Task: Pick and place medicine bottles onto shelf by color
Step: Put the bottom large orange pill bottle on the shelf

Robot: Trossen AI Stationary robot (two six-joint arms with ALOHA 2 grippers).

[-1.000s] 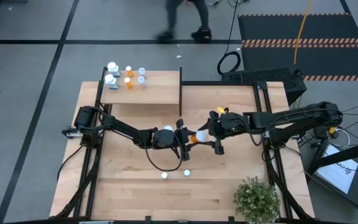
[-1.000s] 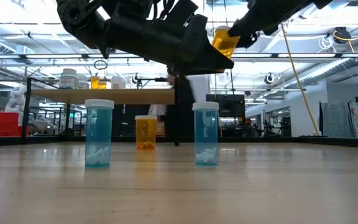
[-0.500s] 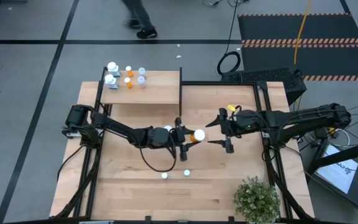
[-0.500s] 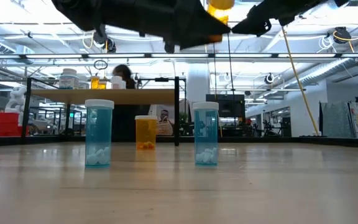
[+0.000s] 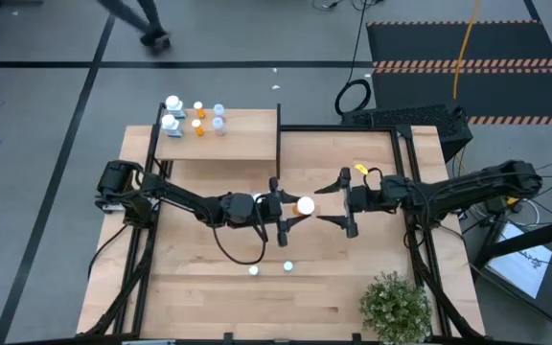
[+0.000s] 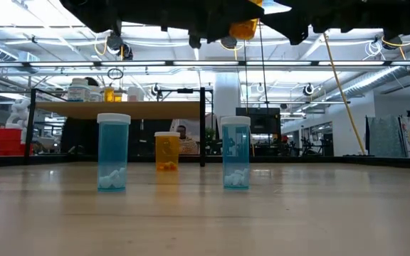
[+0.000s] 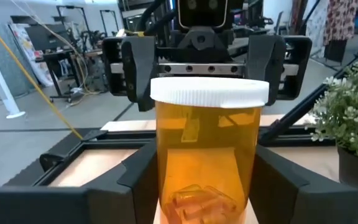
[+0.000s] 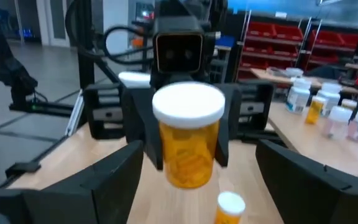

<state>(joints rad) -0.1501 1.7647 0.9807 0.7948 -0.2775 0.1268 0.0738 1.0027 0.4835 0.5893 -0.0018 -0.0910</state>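
Observation:
An orange medicine bottle [image 7: 207, 149] with a white cap [image 5: 304, 205] hangs high over the middle of the table, with my left gripper [image 5: 296, 206] shut on it. My right gripper [image 5: 333, 204] stands open just to the bottle's right, facing it and touching nothing. Two blue bottles [image 6: 113, 151] [image 6: 235, 151] and another orange bottle [image 6: 166, 151] stand upright on their bases on the tabletop below. The shelf [image 5: 242, 146] at the far left carries several bottles [image 5: 196, 117], white, orange and clear. My left gripper pinches the orange bottle's body [image 7: 166, 180] between its two fingers, one on each side below the cap. The fingers [image 7: 135, 183] lie level and come from the table's left. The bottle stands upright, cap up, lifted well clear of the table.
A thin black open frame stands at the shelf's right end. A green potted plant [image 5: 396, 307] stands at the table's near right corner. A black frame rail [image 5: 405, 182] runs along the right side. A person's legs [image 5: 132, 19] pass beyond the far edge.
My right gripper has left the orange bottle and risen a little, tipping to level. My left gripper has risen with the bottle, which was tilted between both grippers and now stands upright in the left one alone.

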